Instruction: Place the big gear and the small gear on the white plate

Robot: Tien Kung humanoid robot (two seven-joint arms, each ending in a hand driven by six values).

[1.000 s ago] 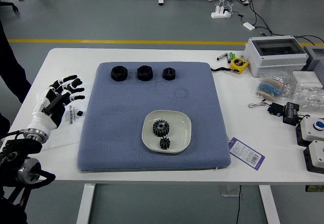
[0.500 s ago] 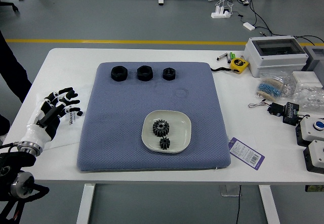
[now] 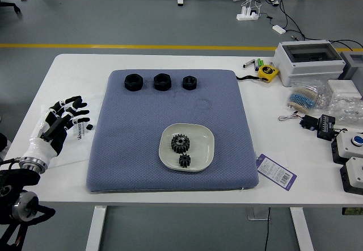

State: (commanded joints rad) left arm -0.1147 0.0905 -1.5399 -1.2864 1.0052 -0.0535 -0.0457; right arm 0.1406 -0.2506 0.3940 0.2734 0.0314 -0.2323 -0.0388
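Head view, near edge: the left arm (image 3: pixel 25 205) comes in at the near left corner, drawn back a little toward the near left since a second ago.
Purple-edged tag (image 3: pixel 276 171): at the right edge of the blue mat (image 3: pixel 142 132), unmoved.
Small gear (image 3: pixel 184 160): on the white plate (image 3: pixel 205 149), toward its near side, same spot as before.
Big gear (image 3: pixel 180 143): on the plate too, just beyond the small one, also unchanged.
Left hand (image 3: pixel 63 119): wide, fingers spread toward the mat and holding nothing; it has shifted nearer with the arm and is left of the mat, well apart from the plate.
Three black rounded pieces (image 3: pixel 162 82): in a row along the mat's far side, just as they were.
Yellow tape measure (image 3: pixel 267 72): beyond the mat at far right, unmoved.
Past the table's left edge: the tall dark shape seen earlier has gone.
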